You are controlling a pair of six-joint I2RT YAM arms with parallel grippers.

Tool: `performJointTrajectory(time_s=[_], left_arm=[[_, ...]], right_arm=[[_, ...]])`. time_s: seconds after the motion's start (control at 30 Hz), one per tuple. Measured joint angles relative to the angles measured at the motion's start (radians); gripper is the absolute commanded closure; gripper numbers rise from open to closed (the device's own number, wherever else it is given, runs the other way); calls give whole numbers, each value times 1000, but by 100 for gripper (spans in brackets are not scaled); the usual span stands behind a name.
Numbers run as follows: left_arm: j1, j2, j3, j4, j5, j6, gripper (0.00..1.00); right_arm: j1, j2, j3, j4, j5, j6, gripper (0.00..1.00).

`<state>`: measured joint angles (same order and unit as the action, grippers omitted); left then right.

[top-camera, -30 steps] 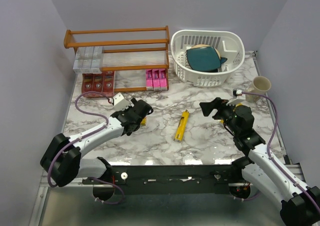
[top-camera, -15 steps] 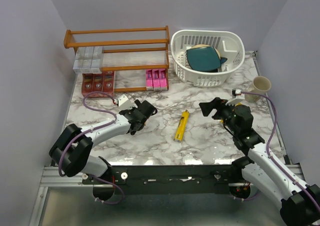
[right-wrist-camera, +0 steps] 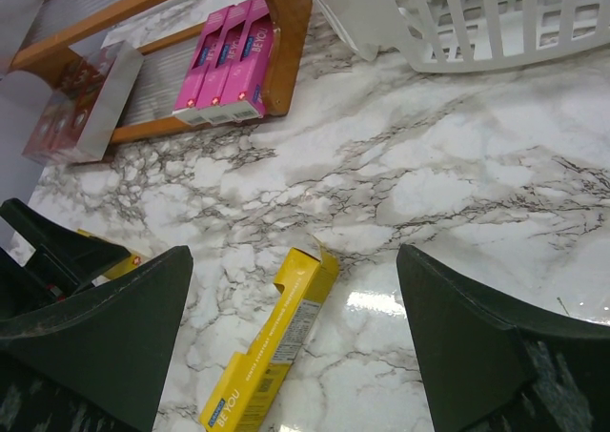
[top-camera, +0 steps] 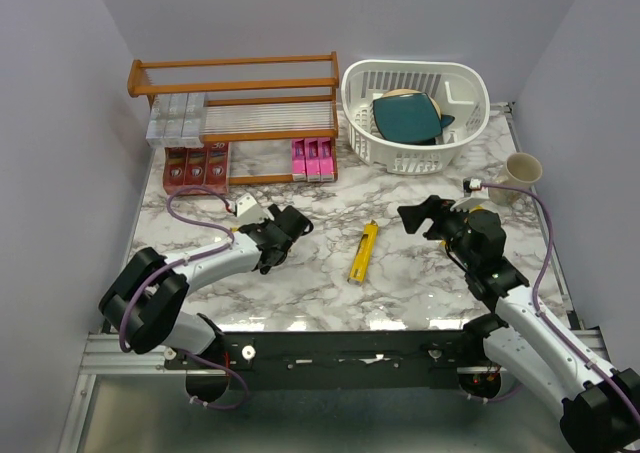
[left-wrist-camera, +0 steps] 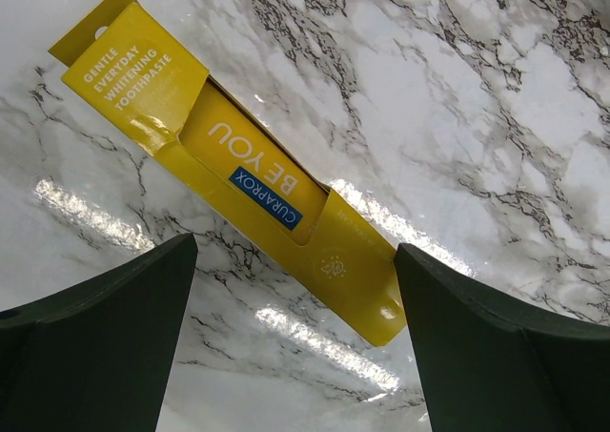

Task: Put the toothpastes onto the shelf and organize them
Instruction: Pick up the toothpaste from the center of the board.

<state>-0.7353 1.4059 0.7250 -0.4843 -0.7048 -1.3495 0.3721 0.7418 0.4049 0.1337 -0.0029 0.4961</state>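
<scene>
The wooden shelf [top-camera: 232, 63] stands at the back left. Silver toothpastes [top-camera: 175, 119] lie on its upper slats; red ones [top-camera: 195, 165] and pink ones [top-camera: 312, 159] lie on the lower tier. One yellow toothpaste [top-camera: 363, 252] lies flat mid-table, below and ahead of my open right gripper [right-wrist-camera: 294, 256], which hovers to its right [top-camera: 415, 216]. Another yellow carton [left-wrist-camera: 229, 170] lies flat on the marble under my left gripper [left-wrist-camera: 295, 251]. Its open fingers straddle the carton's near end without touching it. In the top view the left gripper [top-camera: 288, 225] hides this carton.
A white slotted basket [top-camera: 410, 66] holding a teal object stands right of the shelf. A pale mug [top-camera: 520, 171] sits near the right table edge. In the right wrist view the shelf's end post [right-wrist-camera: 281, 31] and basket wall [right-wrist-camera: 496, 22] lie ahead.
My left arm has settled lower over its yellow carton, covering it in the top view. The right arm has not moved.
</scene>
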Motion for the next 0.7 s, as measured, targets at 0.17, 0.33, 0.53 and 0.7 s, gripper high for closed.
performJointTrajectory(time_s=[0.17,0.33,0.53,0.7], left_arm=[[0,-13,-22,16,2,1,9],[-2,-106,-99,21,10,-15,11],[-2,-215,-146,-73,13,-33,11],[-3,-287,-168,-116,13,-35,9]], right_arm=[[0,0,0,0,-3,0,4],[0,5,0,0,-7,0,4],[0,8,0,0,-8,0,4],[0,15,0,1,-11,0,4]])
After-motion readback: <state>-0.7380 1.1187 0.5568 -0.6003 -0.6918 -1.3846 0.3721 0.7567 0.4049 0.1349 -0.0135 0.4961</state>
